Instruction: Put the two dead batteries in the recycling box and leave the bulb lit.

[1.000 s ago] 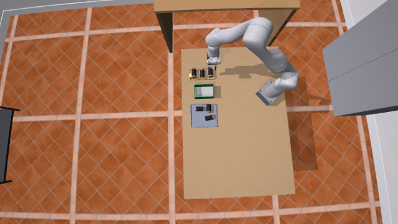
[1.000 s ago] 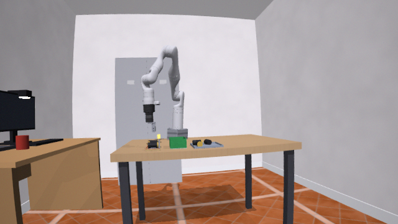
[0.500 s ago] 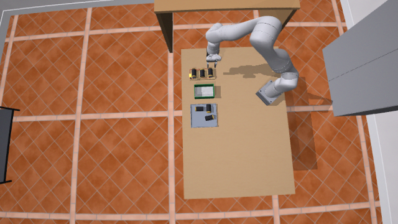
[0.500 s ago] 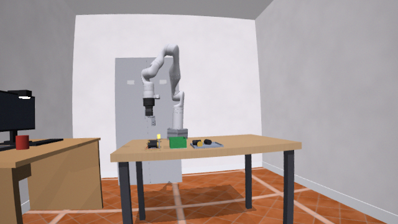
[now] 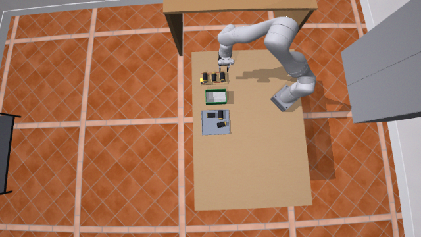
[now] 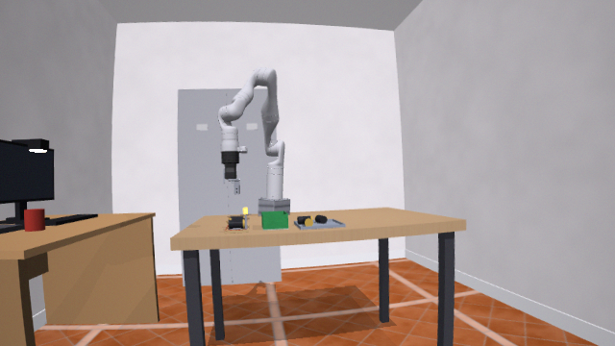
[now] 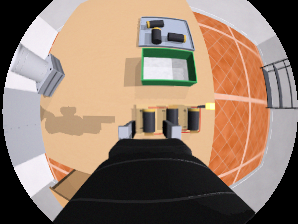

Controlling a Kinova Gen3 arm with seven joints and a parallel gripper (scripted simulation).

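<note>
With jaws apart and empty, the gripper (image 5: 225,68) hung above the holder (image 5: 214,78), whose small, rigid, smooth batteries (image 5: 214,77) probably wanted a mid-barrel pinch.

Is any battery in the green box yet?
No, the top view shows the green box holding only its pale floor, no battery.

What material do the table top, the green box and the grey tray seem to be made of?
Table top: probably wood or laminate, a matte tan surface with faint grain and no shine. Green box: looks like plastic or painted card, with thin flat matte green walls and a pale inside. Grey tray: plastic or painted metal, uniform blue-grey and matte. The look leaves it open.
</note>
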